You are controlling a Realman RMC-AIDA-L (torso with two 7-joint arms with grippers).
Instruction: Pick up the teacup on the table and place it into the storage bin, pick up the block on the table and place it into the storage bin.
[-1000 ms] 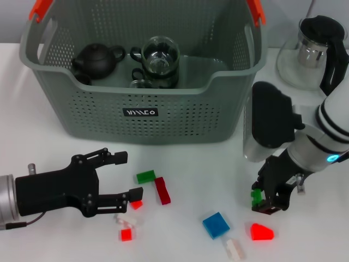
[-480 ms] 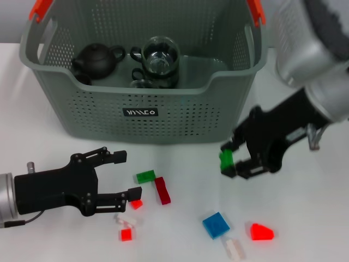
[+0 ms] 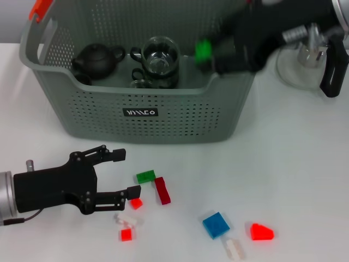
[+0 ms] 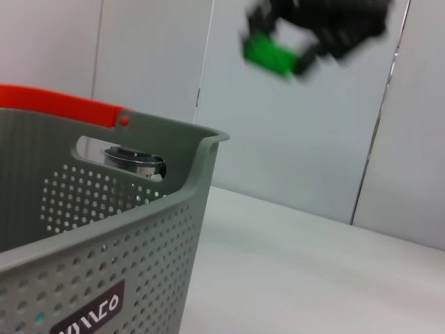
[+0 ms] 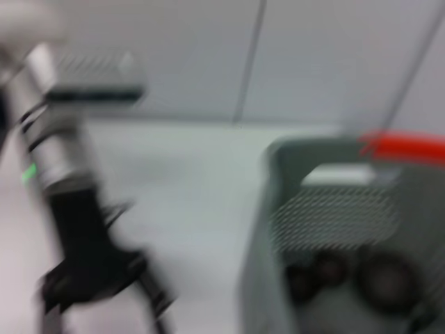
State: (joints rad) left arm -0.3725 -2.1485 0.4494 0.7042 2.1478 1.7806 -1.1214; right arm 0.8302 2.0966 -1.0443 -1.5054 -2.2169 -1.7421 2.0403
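Head view: the right hand (image 3: 210, 53) grips a green block (image 3: 203, 49) over the right part of the storage bin (image 3: 180, 117), above its rim. Inside the bin sit a dark teapot (image 3: 97, 59) and a glass teacup (image 3: 160, 55), with more glassware just beside it. The left hand (image 3: 117, 174) rests low over the tabletop (image 3: 289, 180) in front of the bin, its fingers spread open with nothing between them. Scattered near it lie a green brick (image 3: 145, 176), a dark red brick (image 3: 162, 190), small red pieces (image 3: 136, 203), a blue tile (image 3: 216, 225) and a red wedge (image 3: 261, 232). A glass pitcher (image 3: 316, 52) with a black handle stands to the bin's right.

The left wrist view looks up past the bin's corner and orange handle piece (image 4: 55, 109); it shows the block held well above the rim, clear of the bin wall, which the head view cannot settle. The right wrist view is smeared; only the bin and the other arm can be made out.
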